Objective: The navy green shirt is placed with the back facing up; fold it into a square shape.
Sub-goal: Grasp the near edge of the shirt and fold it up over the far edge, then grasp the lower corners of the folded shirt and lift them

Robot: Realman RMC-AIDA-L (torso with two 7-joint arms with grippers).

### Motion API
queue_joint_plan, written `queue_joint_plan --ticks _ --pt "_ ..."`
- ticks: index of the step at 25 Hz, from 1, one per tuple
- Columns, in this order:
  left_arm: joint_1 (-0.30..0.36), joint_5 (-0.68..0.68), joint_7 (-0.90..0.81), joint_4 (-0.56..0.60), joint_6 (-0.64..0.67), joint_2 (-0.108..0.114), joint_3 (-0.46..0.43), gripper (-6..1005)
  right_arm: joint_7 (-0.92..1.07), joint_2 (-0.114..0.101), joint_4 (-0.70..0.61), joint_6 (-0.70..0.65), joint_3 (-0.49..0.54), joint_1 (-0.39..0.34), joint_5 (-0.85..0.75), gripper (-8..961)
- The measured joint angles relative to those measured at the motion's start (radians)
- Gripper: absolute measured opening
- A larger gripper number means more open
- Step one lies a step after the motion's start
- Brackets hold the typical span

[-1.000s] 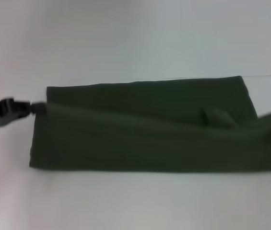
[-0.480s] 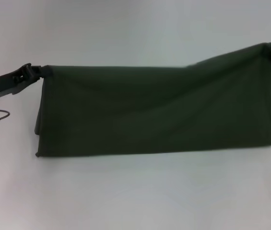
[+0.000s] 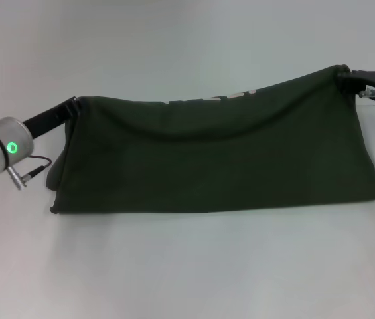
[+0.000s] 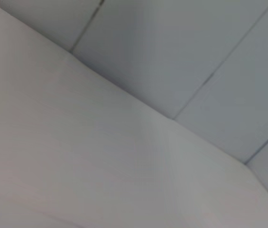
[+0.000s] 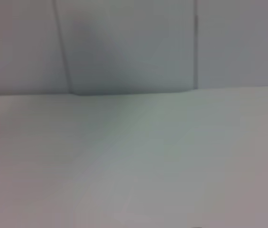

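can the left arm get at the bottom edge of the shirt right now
Probably not. The left end effector is at the upper left corner of the navy green shirt, apparently holding it up, while the right end effector holds the other corner. The bottom edge rests on the table, unobstructed, but reaching it means letting go.

Soft even light, faint shadows, mild blur, wrist views defocused

White table [image 3: 187, 279], pale panelled wall [image 4: 195, 47]

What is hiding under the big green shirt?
Only the white table shows around the dark olive-green T-shirt. The left gripper and right gripper lift its top edge like a tent; whatever lies underneath is covered.
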Motion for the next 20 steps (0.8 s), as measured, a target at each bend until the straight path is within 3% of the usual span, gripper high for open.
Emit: queue_joint_plan --ticks 4,11,16,20 --pt "-0.008 -0.057 0.072 -0.002 -0.075 -0.031 0.001 4 -0.019 0.018 0.011 0.089 -0.024 0.012 0.021 37" --pt "-0.008 -0.090 0.091 -0.017 -0.101 -0.041 0.001 14 -0.013 0.019 0.026 0.143 -0.045 0.007 0.023 91" --pt "0.006 -0.144 0.092 -0.021 -0.109 -0.044 0.000 180 -0.011 0.011 0.024 0.149 -0.046 -0.005 0.022 182" --pt "0.040 -0.157 0.085 -0.015 -0.046 -0.024 0.005 329 0.010 0.003 -0.012 0.090 -0.038 -0.042 0.023 254"
